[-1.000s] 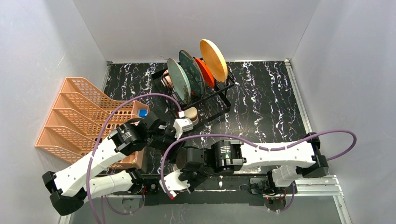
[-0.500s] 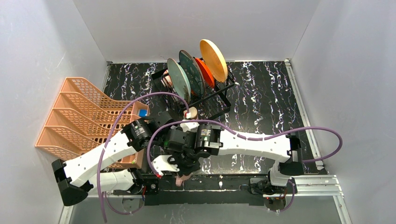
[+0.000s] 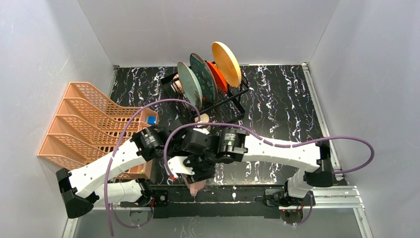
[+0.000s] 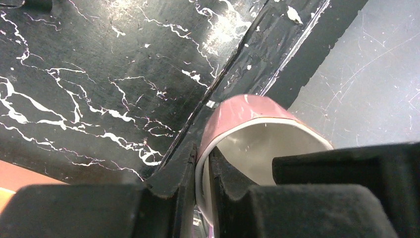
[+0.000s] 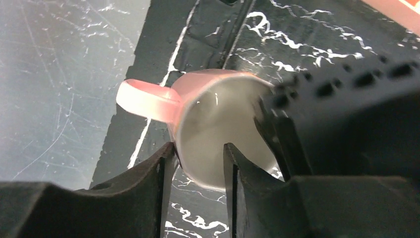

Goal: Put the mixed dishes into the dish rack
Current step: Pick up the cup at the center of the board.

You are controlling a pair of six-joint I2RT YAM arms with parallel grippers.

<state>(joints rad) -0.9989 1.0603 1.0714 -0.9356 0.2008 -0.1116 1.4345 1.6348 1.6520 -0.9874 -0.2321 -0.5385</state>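
Black white-veined marble tabletop [image 3: 287, 104], grey walls around; the left [image 4: 200, 171] tool pinches the pink mug [image 5: 213, 129] rim, the right one is open around it.

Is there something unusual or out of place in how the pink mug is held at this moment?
Yes. Both grippers are at the pink mug at once, but only the left one pinches it: the left gripper and the right gripper each have one finger inside the rim and one outside. It is at the table's near edge, far from the dish rack.
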